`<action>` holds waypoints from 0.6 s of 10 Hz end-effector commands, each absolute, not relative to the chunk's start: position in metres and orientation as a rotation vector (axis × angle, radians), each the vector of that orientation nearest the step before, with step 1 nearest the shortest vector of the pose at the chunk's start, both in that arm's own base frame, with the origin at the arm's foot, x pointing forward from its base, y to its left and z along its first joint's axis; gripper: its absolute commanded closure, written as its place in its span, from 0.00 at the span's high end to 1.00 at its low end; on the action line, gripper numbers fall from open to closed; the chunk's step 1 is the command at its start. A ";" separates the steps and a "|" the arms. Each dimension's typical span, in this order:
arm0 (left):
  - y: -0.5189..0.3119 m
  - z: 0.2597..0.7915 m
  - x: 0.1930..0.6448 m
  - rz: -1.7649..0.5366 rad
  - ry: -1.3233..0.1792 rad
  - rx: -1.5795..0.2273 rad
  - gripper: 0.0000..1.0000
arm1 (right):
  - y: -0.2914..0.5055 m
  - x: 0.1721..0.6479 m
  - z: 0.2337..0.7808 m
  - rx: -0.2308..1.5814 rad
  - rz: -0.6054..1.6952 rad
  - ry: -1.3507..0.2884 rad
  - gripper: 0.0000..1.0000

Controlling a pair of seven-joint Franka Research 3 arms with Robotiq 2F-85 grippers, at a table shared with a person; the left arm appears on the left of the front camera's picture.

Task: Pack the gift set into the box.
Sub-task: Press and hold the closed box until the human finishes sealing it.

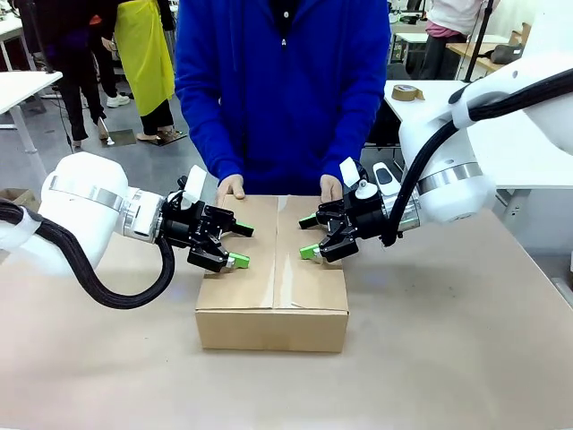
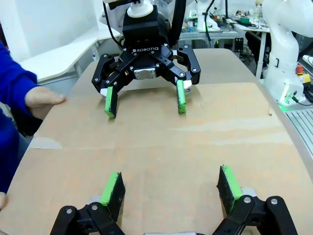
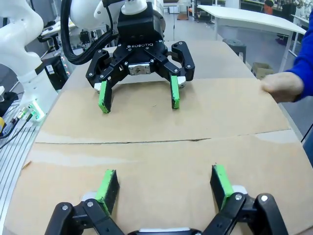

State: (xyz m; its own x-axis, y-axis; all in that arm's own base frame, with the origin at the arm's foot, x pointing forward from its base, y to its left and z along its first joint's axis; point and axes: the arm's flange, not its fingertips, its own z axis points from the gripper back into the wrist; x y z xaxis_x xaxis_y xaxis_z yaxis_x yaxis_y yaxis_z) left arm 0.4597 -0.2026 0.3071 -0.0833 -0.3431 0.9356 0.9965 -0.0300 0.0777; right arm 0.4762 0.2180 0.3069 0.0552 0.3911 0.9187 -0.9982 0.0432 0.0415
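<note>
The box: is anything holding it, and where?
No grip: left gripper and right gripper are open over the closed box; the person's hands rest on its far edge.

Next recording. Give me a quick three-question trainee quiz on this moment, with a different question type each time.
1. True or false: the top flaps of the box are folded down shut.
2. Multiple choice: the left gripper and the right gripper over the box are
A. both open, holding nothing
B. both shut on a flap
C. one open, one holding a pouch
3. Fill in the blank: the person's hands rest on the box's ____ edge, the one away from the robot.

Key: 1 true; 2 A; 3 far.
</note>
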 end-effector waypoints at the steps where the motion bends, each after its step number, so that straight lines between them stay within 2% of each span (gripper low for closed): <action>1: -0.202 0.305 0.458 -1.441 -0.980 -0.922 1.00 | 0.218 0.473 0.304 0.904 1.298 -0.893 1.00; 6: -0.202 0.305 0.458 -1.441 -0.980 -0.922 1.00 | 0.218 0.473 0.304 0.904 1.298 -0.893 1.00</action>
State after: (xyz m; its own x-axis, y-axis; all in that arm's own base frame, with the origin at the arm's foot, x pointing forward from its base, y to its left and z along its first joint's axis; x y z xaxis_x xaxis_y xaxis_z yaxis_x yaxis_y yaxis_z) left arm 0.4596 -0.2026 0.3071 -0.0832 -0.3431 0.9356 0.9965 -0.0301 0.0776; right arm 0.4762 0.2180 0.3071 0.0551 0.3906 0.9189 -0.9982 0.0428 0.0416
